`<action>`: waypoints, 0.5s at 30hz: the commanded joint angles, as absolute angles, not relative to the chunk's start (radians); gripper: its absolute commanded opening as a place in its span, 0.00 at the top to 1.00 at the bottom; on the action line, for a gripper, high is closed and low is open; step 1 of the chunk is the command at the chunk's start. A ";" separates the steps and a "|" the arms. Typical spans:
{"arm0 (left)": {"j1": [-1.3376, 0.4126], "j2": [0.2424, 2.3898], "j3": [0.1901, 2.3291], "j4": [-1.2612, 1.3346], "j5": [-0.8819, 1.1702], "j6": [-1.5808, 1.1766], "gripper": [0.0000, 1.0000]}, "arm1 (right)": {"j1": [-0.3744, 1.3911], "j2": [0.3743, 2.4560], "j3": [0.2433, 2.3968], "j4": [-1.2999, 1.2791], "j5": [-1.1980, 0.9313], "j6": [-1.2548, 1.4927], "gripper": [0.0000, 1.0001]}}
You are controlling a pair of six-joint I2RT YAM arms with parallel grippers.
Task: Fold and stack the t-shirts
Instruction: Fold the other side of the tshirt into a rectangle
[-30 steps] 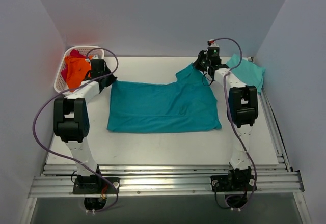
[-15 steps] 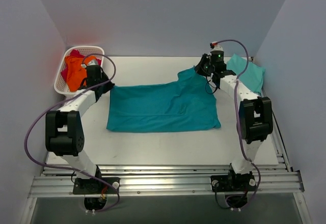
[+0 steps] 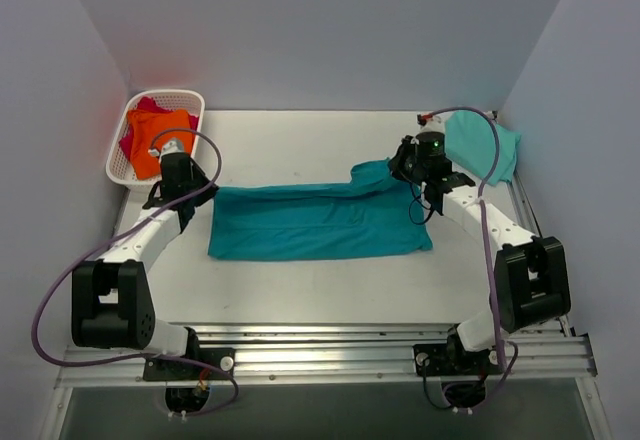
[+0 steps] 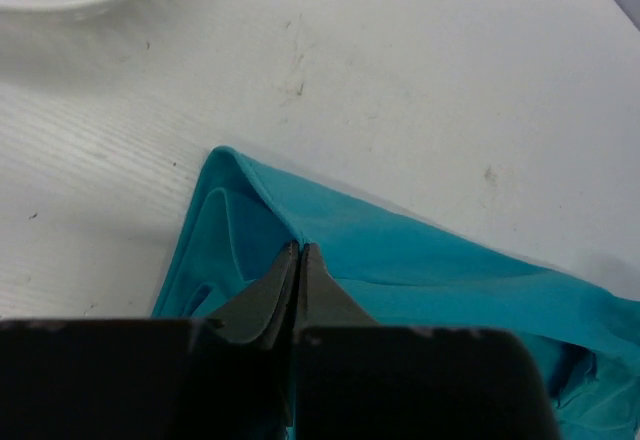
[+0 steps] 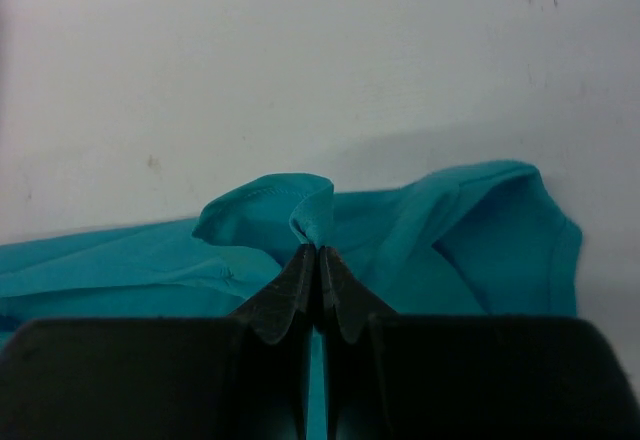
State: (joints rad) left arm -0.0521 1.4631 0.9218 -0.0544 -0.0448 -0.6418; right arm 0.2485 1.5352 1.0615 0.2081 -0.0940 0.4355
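Both ends of the teal shirt (image 3: 310, 225) are pinched, I see: left gripper (image 4: 298, 252) clamped tight on one corner, right gripper (image 5: 316, 252) on the other; the shirt lies across the middle of the table (image 3: 300, 295).

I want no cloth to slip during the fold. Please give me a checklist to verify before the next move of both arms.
1. Left gripper shut on the deep teal cloth t-shirt: ok.
2. Right gripper shut on the same shirt: ok.
3. Near hem flat on the white table: ok.
4. Lifted edge straight: not ok, it bunches near the right gripper.
5. Pale mint-green cloth t-shirt apart from the teal one: ok.
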 commanded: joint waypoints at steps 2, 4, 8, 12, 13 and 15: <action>-0.045 1.362 0.835 0.024 -0.100 -0.626 0.98 | 0.296 1.408 0.933 0.173 0.056 0.481 1.00; -0.046 1.335 0.787 0.029 -0.106 -0.629 0.98 | 0.304 1.352 0.875 0.172 0.090 0.517 1.00; -0.046 1.299 0.715 0.049 -0.124 -0.653 0.97 | 0.304 1.287 0.726 0.180 0.149 0.600 1.00; -0.046 1.304 0.710 -0.011 -0.167 -0.675 0.74 | 0.304 1.269 0.655 0.169 0.195 0.663 0.94; -0.046 1.305 0.715 -0.043 -0.179 -0.680 0.59 | 0.302 1.267 0.644 0.167 0.212 0.684 0.85; -0.046 1.302 0.710 -0.067 -0.211 -0.696 0.22 | 0.302 1.258 0.617 0.166 0.216 0.710 0.38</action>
State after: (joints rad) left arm -0.0505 1.3281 0.7036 -0.0399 -0.1413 -0.6678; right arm 0.3077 1.2976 0.6445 0.1696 0.1410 0.6365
